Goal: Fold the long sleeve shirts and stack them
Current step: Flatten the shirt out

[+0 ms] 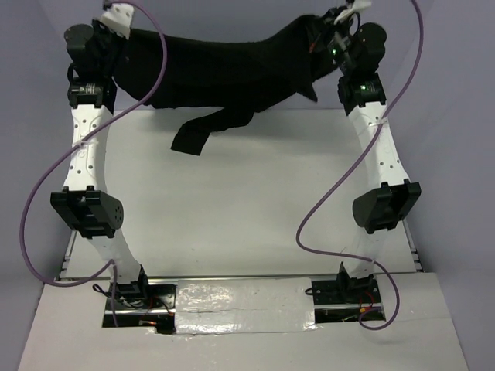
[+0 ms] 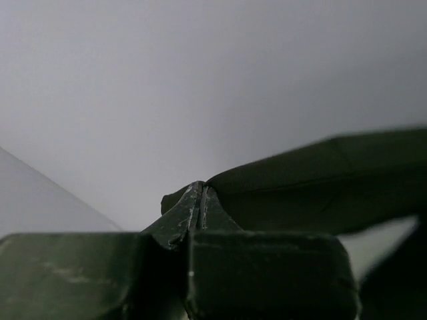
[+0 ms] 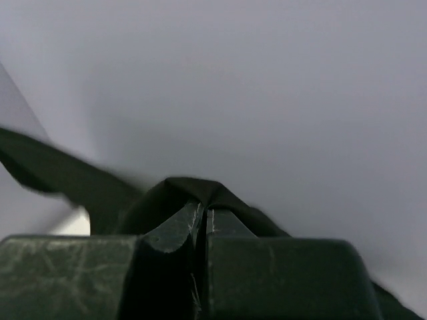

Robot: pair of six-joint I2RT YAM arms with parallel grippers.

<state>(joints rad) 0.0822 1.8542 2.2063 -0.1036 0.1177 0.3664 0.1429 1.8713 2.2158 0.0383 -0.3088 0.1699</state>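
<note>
The black long sleeve shirt (image 1: 224, 73) hangs stretched between my two grippers at the far edge of the table, sagging in the middle. One sleeve (image 1: 197, 133) droops down onto the white tabletop. My left gripper (image 1: 117, 25) is shut on the shirt's left corner; in the left wrist view its jaws (image 2: 200, 193) pinch black fabric (image 2: 320, 180). My right gripper (image 1: 334, 29) is shut on the right corner; in the right wrist view its jaws (image 3: 203, 210) pinch a fold of fabric (image 3: 193, 189). The white tag is not visible.
The white table (image 1: 255, 201) spreads below the shirt. Purple cables (image 1: 166, 54) loop off both arms. The arm bases (image 1: 128, 294) stand at the near edge beside a silver taped strip (image 1: 244, 305). Grey walls surround the table.
</note>
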